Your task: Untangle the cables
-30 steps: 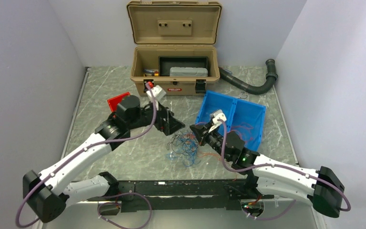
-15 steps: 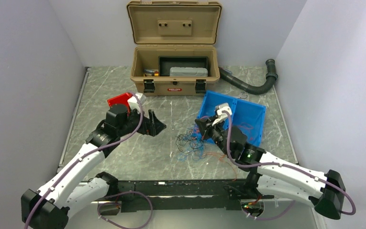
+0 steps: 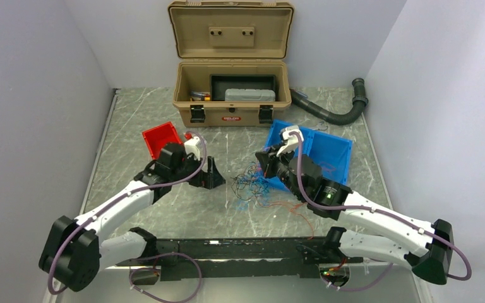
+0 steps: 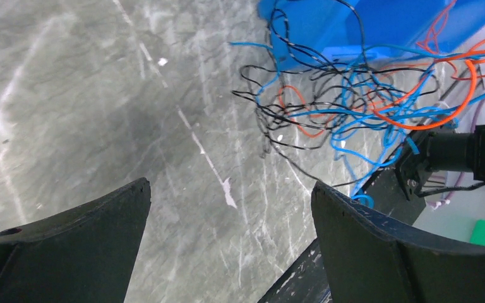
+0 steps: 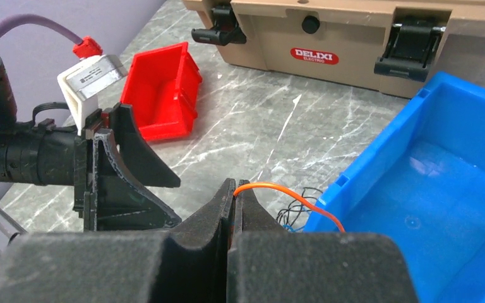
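Note:
The cables (image 3: 251,184) lie as a loose tangle of thin blue, black and orange strands on the marble tabletop, just left of the blue bin. My right gripper (image 3: 263,158) hovers over the tangle's far right edge. In the right wrist view it (image 5: 235,184) is shut on one orange cable (image 5: 278,189) that arcs out of its tips toward the bin. My left gripper (image 3: 216,176) stands open just left of the tangle. In the left wrist view its jaws (image 4: 230,186) frame bare tabletop, with the cables (image 4: 347,101) ahead and to the right.
An open tan toolbox (image 3: 230,95) stands at the back. A red bin (image 3: 160,139) sits left of my left gripper, and a blue bin (image 3: 331,154) sits right of the tangle with a few strands inside. A black corrugated hose (image 3: 331,113) curves along the back right.
My left gripper drew back and dropped lower, ending open beside the tangle. My right gripper rose a little, still shut on the orange cable.

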Tool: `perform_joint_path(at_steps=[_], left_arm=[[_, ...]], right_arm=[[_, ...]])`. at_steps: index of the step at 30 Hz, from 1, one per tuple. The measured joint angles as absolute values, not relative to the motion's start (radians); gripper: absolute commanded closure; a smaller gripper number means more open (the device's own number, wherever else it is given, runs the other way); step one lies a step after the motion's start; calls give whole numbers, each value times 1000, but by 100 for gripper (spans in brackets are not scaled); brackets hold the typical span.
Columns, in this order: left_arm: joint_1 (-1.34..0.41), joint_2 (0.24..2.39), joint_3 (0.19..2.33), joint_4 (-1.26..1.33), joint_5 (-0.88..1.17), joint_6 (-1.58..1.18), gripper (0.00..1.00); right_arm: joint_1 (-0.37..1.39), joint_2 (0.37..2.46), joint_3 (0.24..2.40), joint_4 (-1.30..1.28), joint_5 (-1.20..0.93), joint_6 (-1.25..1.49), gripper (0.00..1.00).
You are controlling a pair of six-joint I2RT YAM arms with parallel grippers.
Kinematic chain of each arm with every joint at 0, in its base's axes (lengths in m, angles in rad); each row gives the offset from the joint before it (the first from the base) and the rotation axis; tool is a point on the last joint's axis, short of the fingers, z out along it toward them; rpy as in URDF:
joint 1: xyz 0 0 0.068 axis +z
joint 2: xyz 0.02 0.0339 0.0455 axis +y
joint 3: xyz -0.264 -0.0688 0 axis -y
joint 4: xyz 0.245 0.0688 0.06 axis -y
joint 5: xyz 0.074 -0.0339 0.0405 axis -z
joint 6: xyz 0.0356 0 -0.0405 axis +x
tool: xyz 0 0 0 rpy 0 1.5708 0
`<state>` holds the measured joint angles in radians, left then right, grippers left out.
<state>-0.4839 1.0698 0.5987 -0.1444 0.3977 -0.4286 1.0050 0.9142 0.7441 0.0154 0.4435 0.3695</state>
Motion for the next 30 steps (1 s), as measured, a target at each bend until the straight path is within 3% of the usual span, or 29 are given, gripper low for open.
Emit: perform_joint_path(at_steps=[6,18,20,22,23,30], left_arm=[[-585,1132,603,-33,433,-397,1],[-687,1360,722,89,430,-305,12],[-689,1415,732,118,430,-313,40],[-691,1456,734,147,429,-329,83],[-691,1473,734,160,428,-348,99],[-569,1427,598,309,429,-467,100]], right_arm=[[1003,936,769,-21,435,376,100],[998,951,820,-68,409,402,100],[998,942,820,-72,410,405,100],[998,931,820,-78,416,405,100],[998,922,820,-83,424,405,100],[985,881,897,-233,603,414,100]])
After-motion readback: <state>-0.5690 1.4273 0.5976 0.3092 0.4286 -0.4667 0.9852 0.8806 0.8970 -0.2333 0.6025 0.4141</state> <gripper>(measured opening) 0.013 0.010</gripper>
